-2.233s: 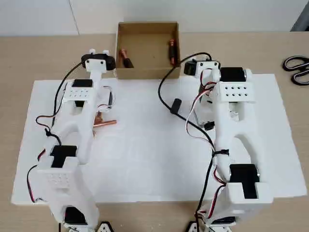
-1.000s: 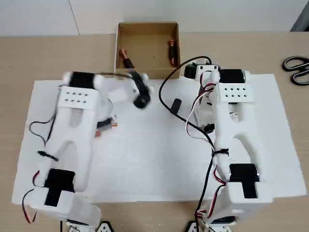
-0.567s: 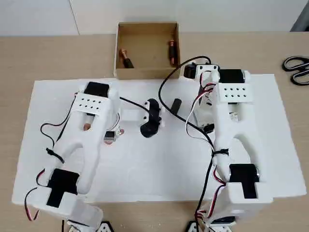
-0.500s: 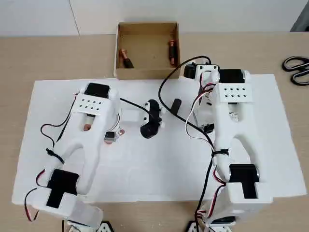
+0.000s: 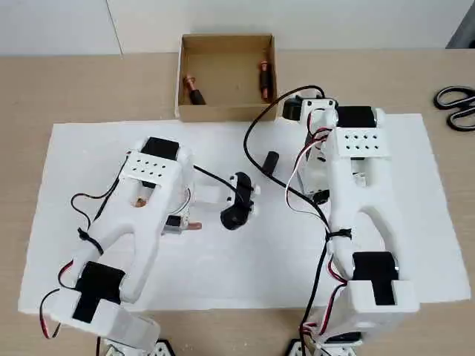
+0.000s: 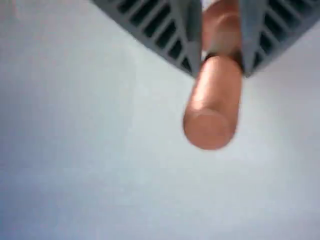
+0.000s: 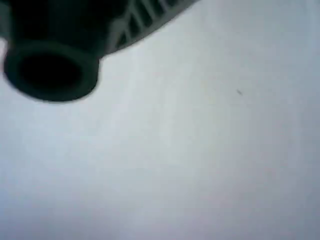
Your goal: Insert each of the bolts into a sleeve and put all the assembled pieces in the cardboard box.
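Left gripper [image 6: 222,47]: closed on a copper bolt [image 6: 212,107]. Two grey ribbed fingers [image 6: 165,27] pinch the shank from either side. The smooth rounded end projects past the fingertips and hangs free above the white sheet [image 6: 75,150]. In the high view this gripper sits tucked under the left arm [image 5: 152,185], left of the sheet's middle, with the bolt's copper end showing just beside it.

Right gripper [image 7: 85,30]: closed on a black sleeve [image 7: 50,72] — open bore turned toward the wrist camera, a ribbed grey finger against its side, white sheet beyond. In the high view the sleeve juts from the inner side of the right arm [image 5: 356,170], between the two arms and well apart from the held bolt.

Second bolt [image 5: 139,200]: copper, partly hidden, glimpsed through the opening in the left arm; cannot tell how it lies.

Cardboard box [image 5: 180,74]: open-topped, at the far edge of the sheet. It holds two assembled pieces, each a copper bolt in a black sleeve — one [image 5: 194,92] near the left wall, the other [image 5: 264,78] along the right wall, well apart.

Scissors [image 5: 456,104]: on the bare wooden table [image 5: 74,89] at the far right, off the sheet
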Robot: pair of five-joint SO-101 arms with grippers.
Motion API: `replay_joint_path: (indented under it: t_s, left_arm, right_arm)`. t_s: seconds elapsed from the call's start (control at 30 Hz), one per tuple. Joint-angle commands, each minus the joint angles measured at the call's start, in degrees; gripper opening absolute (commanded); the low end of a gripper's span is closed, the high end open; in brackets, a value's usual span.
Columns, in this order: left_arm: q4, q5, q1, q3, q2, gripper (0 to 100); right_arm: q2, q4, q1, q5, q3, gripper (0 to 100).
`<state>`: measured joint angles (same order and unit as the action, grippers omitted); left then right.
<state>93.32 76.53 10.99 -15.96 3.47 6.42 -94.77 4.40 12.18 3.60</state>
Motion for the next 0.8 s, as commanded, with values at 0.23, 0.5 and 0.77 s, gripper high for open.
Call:
replay_joint_path:
  t_s: [0.23,0.5,0.77]
  left_arm:
    - [2.64,9.67,0.79,3.82,-1.85,13]
    - [2.64,9.41,0.79,3.91,-2.29,15]
    - [2.81,-29.36,1.49,16.31,-2.37,15]
  right_arm:
    - [-3.56,0.04,2.33,-0.62,0.18,0.4]
    - [-3.56,0.04,2.33,-0.62,0.18,0.4]
    - [-3.56,0.48,2.33,-0.62,0.18,0.4]
